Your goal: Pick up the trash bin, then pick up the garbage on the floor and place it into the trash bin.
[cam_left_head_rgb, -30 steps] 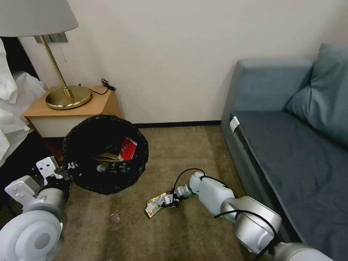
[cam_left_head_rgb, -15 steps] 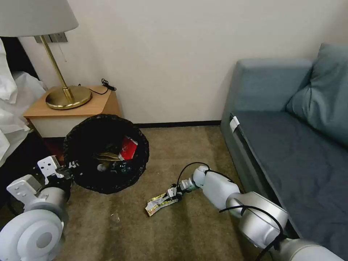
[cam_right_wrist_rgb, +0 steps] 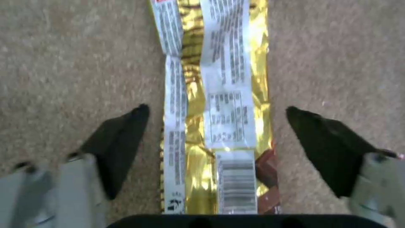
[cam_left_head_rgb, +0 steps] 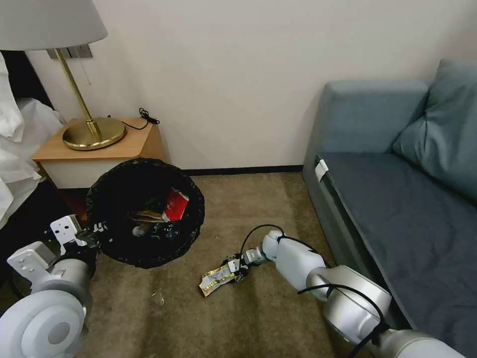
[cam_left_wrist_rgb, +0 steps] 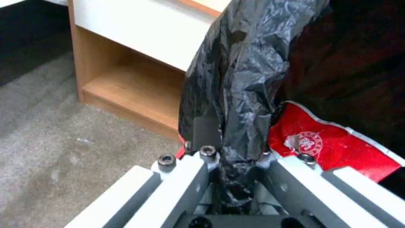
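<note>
down on the carpet, the right gripper [cam_right_wrist_rgb: 217, 148] has edged back over the yellowish-silver wrapper [cam_left_head_rgb: 217, 279], fingers [cam_right_wrist_rgb: 116, 148] spread open astride it, so the last grasp looks close. the left gripper [cam_left_wrist_rgb: 234, 161] stays clamped on the trash bin [cam_left_head_rgb: 144, 211] liner, red wrapper [cam_left_head_rgb: 175, 204] inside.

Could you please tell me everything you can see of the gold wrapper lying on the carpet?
The gold wrapper is a long, flattened foil packet, shiny gold with white printed panels, small text and a barcode; a brown patch shows at one edge. It lies flat and crinkled on the tan carpet, to the right of the trash bin and apart from it. The right gripper sits over one end, its open black fingers straddling the wrapper without touching it.
</note>
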Robot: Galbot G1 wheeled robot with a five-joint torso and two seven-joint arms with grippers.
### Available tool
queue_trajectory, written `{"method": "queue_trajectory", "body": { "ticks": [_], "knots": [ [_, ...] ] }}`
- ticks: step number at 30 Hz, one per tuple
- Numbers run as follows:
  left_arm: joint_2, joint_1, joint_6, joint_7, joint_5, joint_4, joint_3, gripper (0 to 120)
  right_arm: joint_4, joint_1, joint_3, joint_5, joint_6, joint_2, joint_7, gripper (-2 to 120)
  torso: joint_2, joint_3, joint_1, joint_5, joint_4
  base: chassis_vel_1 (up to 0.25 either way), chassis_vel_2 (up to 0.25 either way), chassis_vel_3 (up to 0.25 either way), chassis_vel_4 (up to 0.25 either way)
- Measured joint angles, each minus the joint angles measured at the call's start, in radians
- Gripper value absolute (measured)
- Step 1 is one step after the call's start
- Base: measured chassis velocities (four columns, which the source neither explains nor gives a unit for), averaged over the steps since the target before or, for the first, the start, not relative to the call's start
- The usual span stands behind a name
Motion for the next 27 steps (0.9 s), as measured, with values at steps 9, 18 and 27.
{"method": "queue_trajectory", "body": {
  "ticks": [9, 18, 27],
  "knots": [
    [-0.003, 0.005, 0.000, 0.000, 0.001, -0.011, -0.002, 0, -0.016, 0.005, -0.001, -0.046, -0.030, 0.002, 0.056, 100, 0.000, 0.000, 0.000, -0.0001, 0.0000, 0.000, 0.000, 0.000, 0.000],
    [-0.006, 0.008, 0.000, 0.000, 0.004, -0.017, 0.000, 0, -0.023, 0.011, -0.003, -0.041, -0.056, 0.014, 0.050, 100, 0.000, 0.000, 0.000, -0.0001, 0.0000, 0.000, 0.000, 0.000, 0.000],
    [-0.007, 0.013, 0.000, -0.001, 0.005, -0.024, -0.002, 0, -0.024, 0.002, -0.005, -0.039, -0.077, 0.015, 0.051, 100, 0.000, 0.000, 0.000, 0.0000, 0.0000, 0.000, 0.000, 0.000, 0.000]
  ]
}}
